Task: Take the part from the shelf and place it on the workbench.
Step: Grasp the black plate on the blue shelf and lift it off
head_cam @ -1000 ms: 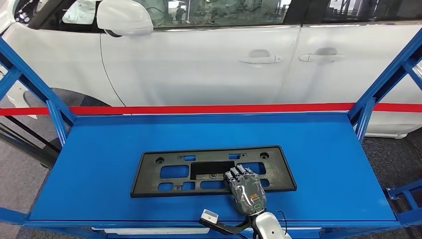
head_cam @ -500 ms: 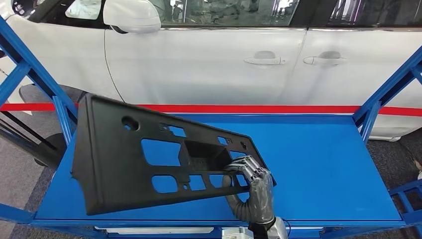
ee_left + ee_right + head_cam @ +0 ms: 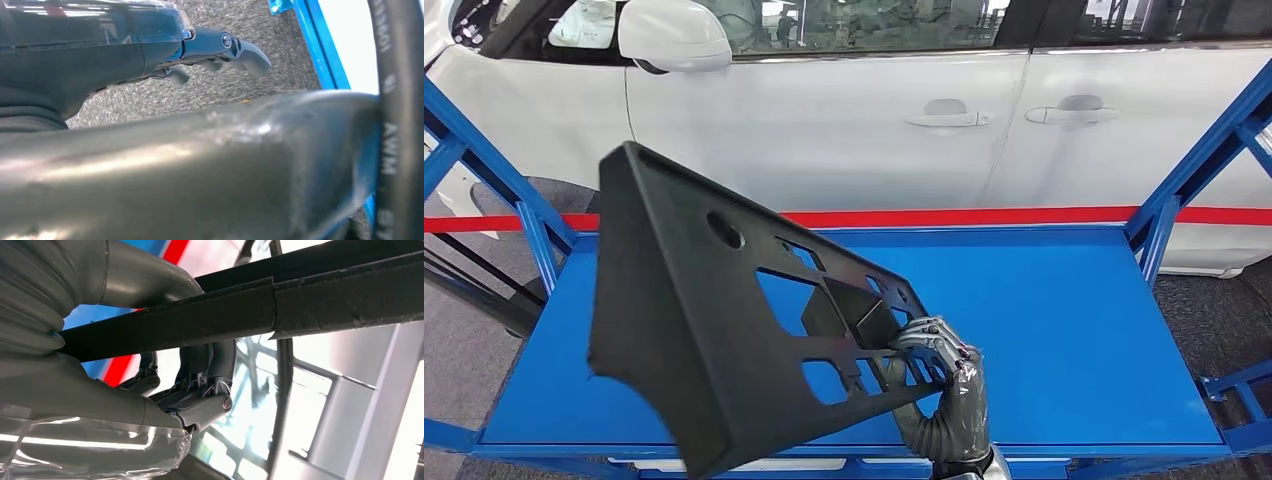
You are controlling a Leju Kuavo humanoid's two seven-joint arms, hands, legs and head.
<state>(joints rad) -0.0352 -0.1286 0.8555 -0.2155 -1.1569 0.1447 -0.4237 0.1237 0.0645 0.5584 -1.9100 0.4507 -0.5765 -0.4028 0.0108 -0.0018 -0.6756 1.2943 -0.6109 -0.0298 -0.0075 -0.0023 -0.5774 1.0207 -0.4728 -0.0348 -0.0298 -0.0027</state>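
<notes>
So the right hand had its fingers clamped on the black part, which was tilted up steeply above the blue shelf. Left hand hung over grey floor, open and empty
</notes>
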